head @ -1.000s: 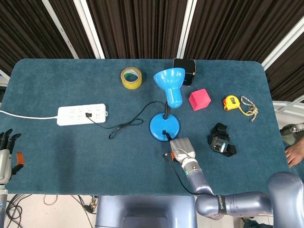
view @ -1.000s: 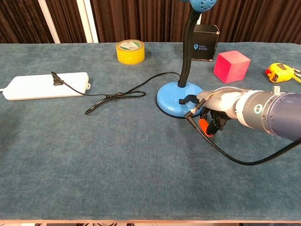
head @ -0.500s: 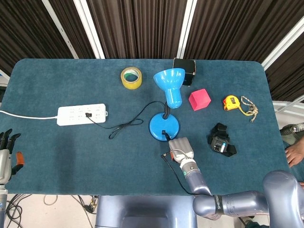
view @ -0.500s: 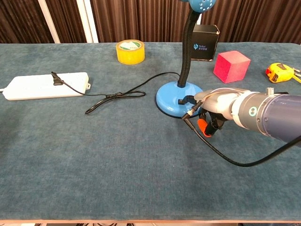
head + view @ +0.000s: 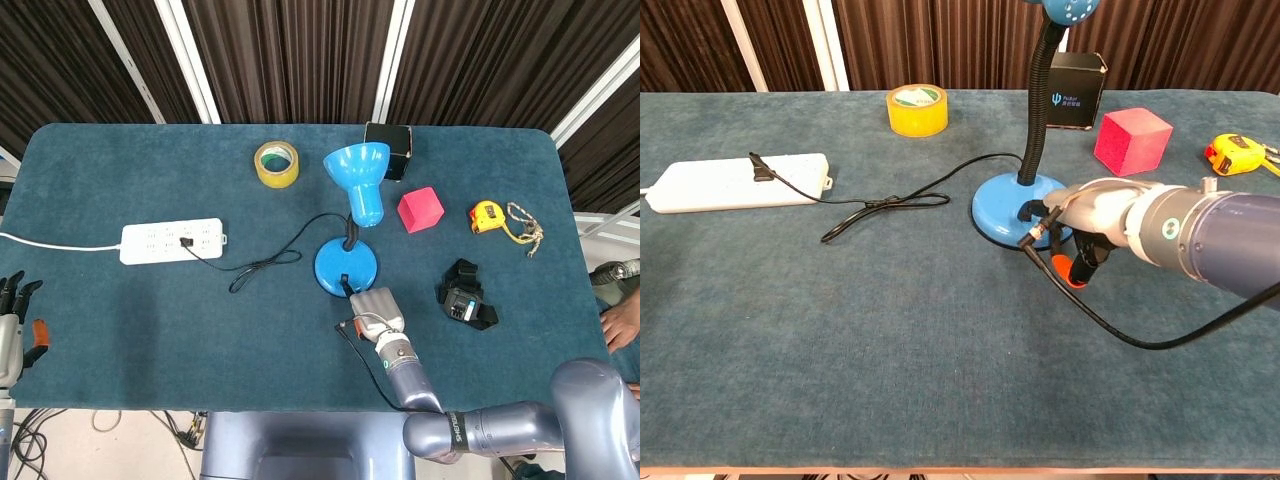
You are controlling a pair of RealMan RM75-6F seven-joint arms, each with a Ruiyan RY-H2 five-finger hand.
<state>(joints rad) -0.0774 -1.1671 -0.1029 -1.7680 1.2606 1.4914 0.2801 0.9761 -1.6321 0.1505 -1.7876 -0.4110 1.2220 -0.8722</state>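
Observation:
A blue desk lamp stands mid-table on its round base [image 5: 335,262] [image 5: 1000,205], with its shade [image 5: 360,180] tipped toward the far side. My right hand [image 5: 372,308] [image 5: 1090,225] sits at the base's near right edge, touching or just above its rim. The fingers curl downward with nothing in them, and an orange-tipped finger [image 5: 1072,268] hangs beside the base. A black cable trails from the wrist. My left hand [image 5: 12,325] is off the table's near left corner, fingers straight and apart, holding nothing.
The lamp's black cord [image 5: 270,262] runs to a white power strip [image 5: 170,241] at the left. At the back stand yellow tape [image 5: 276,163] and a black box [image 5: 390,140]. To the right are a pink cube [image 5: 420,209], a yellow tape measure [image 5: 487,216] and a black device [image 5: 467,303].
My right hand has crept left and away from me, still at the lamp base's near rim. The left hand has not moved.

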